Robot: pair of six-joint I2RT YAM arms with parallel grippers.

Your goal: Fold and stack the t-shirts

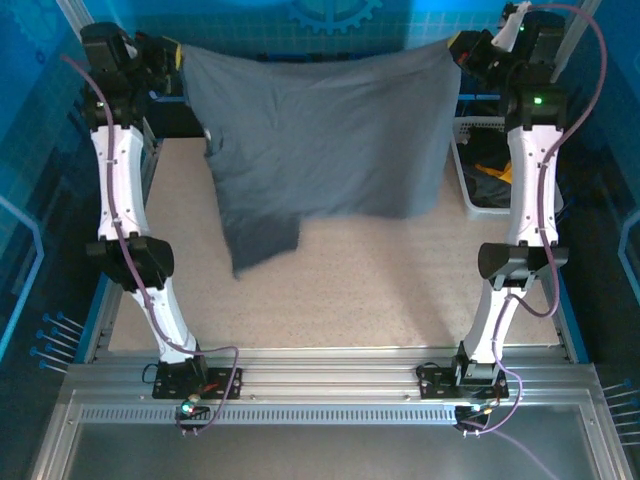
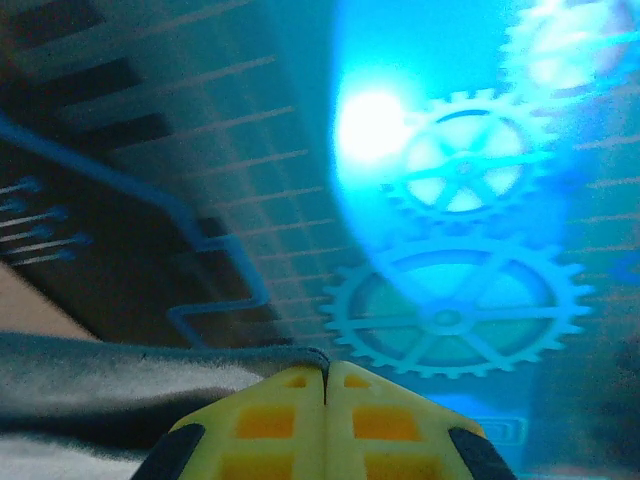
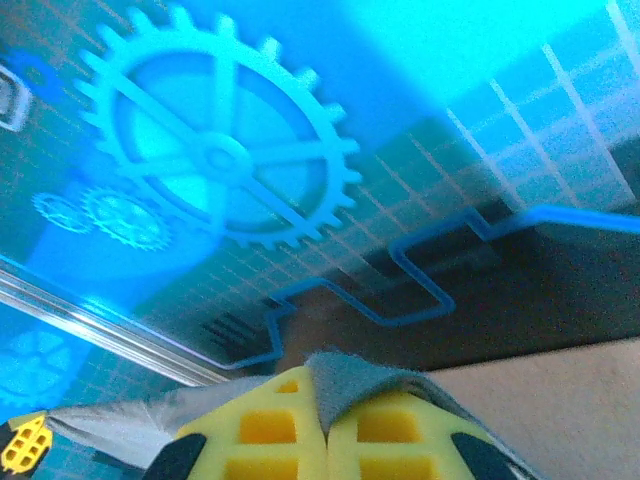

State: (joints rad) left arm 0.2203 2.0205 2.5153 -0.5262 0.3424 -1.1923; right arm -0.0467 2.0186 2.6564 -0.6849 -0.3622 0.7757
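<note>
A slate grey t-shirt (image 1: 320, 130) hangs spread wide above the far half of the table, held up by its two top corners, one sleeve dangling at the lower left. My left gripper (image 1: 176, 52) is shut on the shirt's left corner; its yellow fingers (image 2: 290, 420) pinch a grey edge (image 2: 150, 370) in the left wrist view. My right gripper (image 1: 458, 45) is shut on the right corner, and grey cloth (image 3: 345, 385) drapes over its yellow fingers (image 3: 395, 430). A black and an orange-yellow shirt (image 1: 495, 180) lie in the basket.
A white lattice basket (image 1: 466, 172) stands at the table's right edge beside the right arm. The speckled beige tabletop (image 1: 370, 290) lies below the hanging shirt. Blue walls with gear patterns surround the far side.
</note>
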